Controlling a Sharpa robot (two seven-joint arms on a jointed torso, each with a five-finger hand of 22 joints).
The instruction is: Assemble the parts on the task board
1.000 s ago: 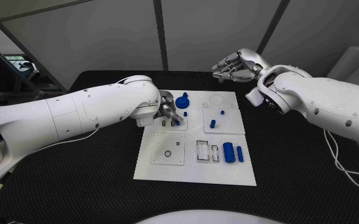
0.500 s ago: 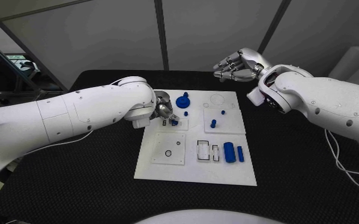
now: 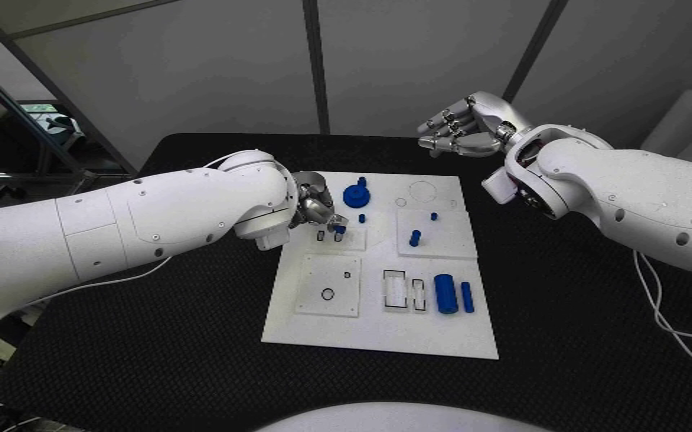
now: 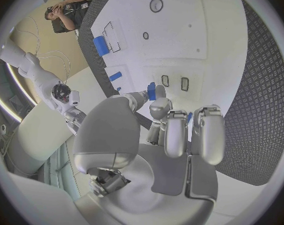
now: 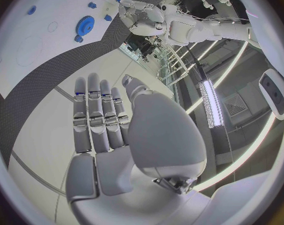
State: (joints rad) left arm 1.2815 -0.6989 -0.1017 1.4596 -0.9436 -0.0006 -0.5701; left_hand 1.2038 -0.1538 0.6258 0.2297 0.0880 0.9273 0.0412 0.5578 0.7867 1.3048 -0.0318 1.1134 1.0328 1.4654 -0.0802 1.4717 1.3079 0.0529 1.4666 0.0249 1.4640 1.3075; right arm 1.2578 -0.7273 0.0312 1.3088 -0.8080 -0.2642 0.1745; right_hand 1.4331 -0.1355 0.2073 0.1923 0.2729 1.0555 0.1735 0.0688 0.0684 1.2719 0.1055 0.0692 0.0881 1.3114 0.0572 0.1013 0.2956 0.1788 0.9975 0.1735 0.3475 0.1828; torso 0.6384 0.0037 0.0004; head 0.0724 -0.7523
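Observation:
The white task board [image 3: 378, 337] lies mid-table. My left hand [image 3: 320, 214] hovers low over its back-left panel and pinches a small blue part [image 4: 151, 91] between thumb and a finger, just above two narrow slots [image 4: 184, 83]. A blue gear [image 3: 355, 194] stands beside that hand, with a small blue peg [image 3: 362, 219] close by. Two more pegs [image 3: 414, 238] stand on the back-right panel. A thick blue cylinder [image 3: 443, 293] and a thinner blue bar [image 3: 466, 296] lie at the front right. My right hand [image 3: 464, 127] is raised beyond the board's far edge, fingers straight [image 5: 94, 115], holding nothing.
The black table [image 3: 173, 352] surrounds the board on all sides. A front-left panel with a small round hole [image 3: 327, 295] and empty rectangular recesses [image 3: 392, 290] sit near the blue cylinder. Grey wall panels stand behind the table.
My left forearm has swung slightly while the hand stays over the back-left panel with the small part. The right hand has hardly moved. The whole picture has shifted a little.

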